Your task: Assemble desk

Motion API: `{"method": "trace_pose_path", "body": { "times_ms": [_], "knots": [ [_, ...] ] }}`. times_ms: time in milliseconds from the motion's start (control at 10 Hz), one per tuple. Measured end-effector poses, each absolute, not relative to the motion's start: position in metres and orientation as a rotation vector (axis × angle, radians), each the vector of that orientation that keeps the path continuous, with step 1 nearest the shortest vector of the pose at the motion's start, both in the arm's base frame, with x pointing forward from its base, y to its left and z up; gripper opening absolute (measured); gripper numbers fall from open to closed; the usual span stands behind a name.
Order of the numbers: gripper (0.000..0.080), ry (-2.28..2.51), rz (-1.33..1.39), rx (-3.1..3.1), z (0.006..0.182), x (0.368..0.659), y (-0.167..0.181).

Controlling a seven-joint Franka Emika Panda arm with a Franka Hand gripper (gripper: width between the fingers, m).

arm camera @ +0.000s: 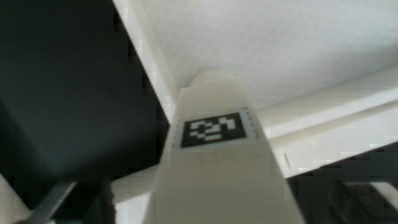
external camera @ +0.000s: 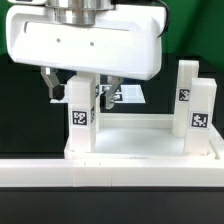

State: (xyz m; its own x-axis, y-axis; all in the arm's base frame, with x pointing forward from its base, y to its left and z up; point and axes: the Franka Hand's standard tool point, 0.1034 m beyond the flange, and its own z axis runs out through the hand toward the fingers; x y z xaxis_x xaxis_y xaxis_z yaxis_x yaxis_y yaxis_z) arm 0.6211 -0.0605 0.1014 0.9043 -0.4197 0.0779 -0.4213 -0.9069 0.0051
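White plastic leg [external camera: 80, 113] stands upright in the tabletop [external camera: 140, 140] corner socket, near the bar [external camera: 110, 175]. We judge the gripper [external camera: 78, 92] nearly wide open around it; keep it vertical while twisting it home.

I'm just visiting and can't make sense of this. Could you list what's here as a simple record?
furniture: white desk tabletop lying flat, behind a long white bar
legs standing on it: four visible, each tagged; two at the exterior view's left, two at its right
tool: down around a left leg's top
tool grip: open
wrist view: tagged leg close up
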Motion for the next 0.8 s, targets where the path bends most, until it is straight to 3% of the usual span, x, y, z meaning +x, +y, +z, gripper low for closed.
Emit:
{"method": "trace_pose_path", "body": {
  "times_ms": [300,800],
  "knots": [
    [0.0645,-0.745,0.140,3.062,0.125,0.614,-0.040],
    [0.0648,-0.759,0.131,3.057,0.122,0.611,-0.039]
  ]
}}
